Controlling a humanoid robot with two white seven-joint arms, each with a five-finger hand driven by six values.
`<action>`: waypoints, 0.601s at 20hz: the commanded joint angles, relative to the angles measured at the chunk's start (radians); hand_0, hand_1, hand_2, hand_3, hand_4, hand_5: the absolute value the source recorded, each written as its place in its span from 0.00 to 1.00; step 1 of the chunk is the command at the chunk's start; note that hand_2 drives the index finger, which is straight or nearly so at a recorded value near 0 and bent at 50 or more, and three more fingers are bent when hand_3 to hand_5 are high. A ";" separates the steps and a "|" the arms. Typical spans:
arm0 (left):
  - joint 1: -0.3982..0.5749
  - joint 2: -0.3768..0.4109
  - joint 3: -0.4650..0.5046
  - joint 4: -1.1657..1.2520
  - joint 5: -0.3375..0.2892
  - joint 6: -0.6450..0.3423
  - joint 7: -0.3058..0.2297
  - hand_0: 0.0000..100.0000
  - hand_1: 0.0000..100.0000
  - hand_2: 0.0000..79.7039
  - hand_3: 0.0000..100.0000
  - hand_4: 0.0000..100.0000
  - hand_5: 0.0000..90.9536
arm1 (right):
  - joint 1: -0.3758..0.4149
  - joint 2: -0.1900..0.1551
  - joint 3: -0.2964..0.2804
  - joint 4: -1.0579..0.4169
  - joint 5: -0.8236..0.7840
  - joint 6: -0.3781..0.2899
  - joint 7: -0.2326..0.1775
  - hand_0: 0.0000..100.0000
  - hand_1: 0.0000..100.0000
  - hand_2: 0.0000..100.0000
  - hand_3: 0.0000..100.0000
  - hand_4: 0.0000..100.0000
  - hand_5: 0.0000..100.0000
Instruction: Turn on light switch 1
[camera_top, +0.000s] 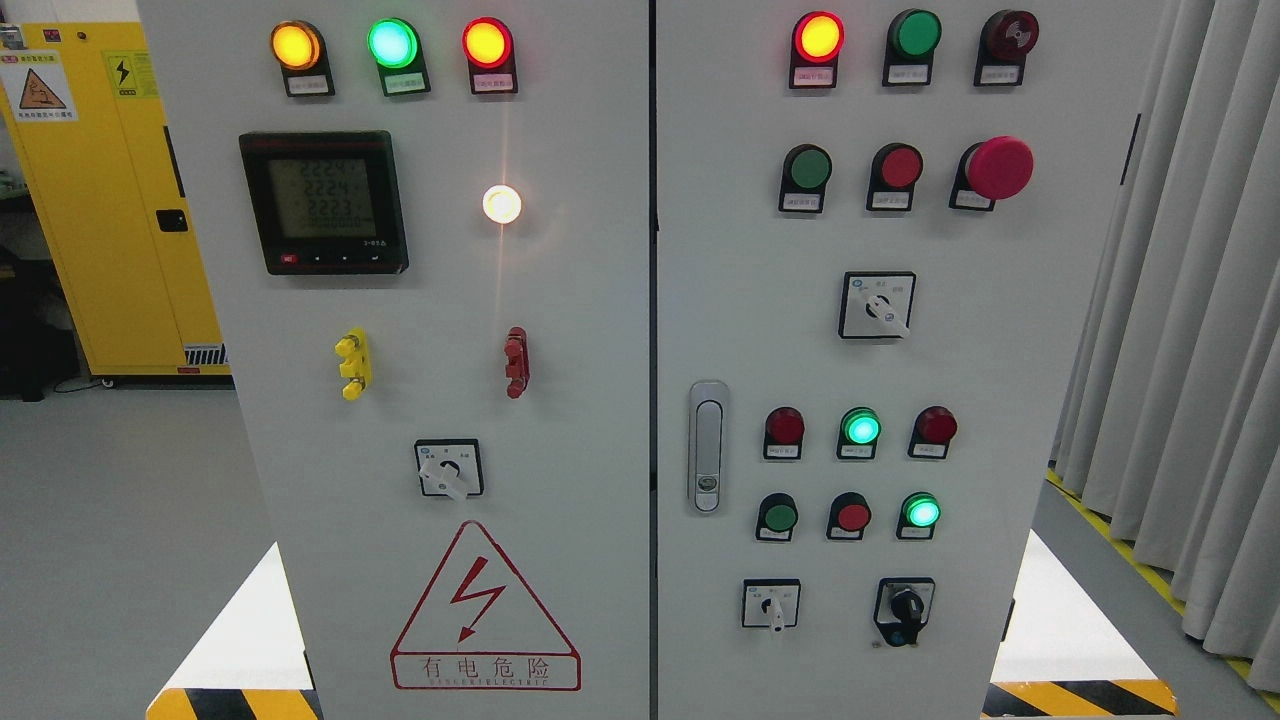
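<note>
A grey electrical cabinet (560, 330) with two doors fills the head view. Its left door carries a lit row of amber (296, 45), green (392, 43) and red (487, 43) lamps, a digital meter (324, 202), a glowing white lamp (501, 204) and a rotary switch (448, 469). On the right door are a lit red lamp (818, 37), unlit green and red push buttons (806, 168), a red mushroom button (998, 167), several rotary switches (877, 305) and lit green lamps (860, 428). I cannot tell which control is light switch 1. Neither hand shows.
A door handle (707, 446) sits at the right door's left edge. Yellow (354, 363) and red (516, 362) terminals stick out of the left door. A yellow safety cabinet (110, 190) stands at the back left, grey curtains (1190, 330) hang at the right, hazard-striped floor tape lies below.
</note>
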 joint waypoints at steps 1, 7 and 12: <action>-0.041 -0.028 -0.138 0.224 -0.001 0.052 0.031 0.32 0.22 0.00 0.00 0.00 0.00 | 0.000 0.000 0.000 0.000 0.000 0.000 0.001 0.00 0.50 0.04 0.00 0.00 0.00; -0.105 -0.029 -0.180 0.267 -0.001 0.063 0.043 0.33 0.20 0.00 0.00 0.00 0.00 | 0.000 0.000 0.000 0.000 0.000 0.000 0.001 0.00 0.50 0.04 0.00 0.00 0.00; -0.113 -0.030 -0.198 0.271 -0.001 0.100 0.043 0.34 0.19 0.00 0.00 0.00 0.00 | 0.000 0.000 0.000 0.000 0.000 0.000 0.001 0.00 0.50 0.04 0.00 0.00 0.00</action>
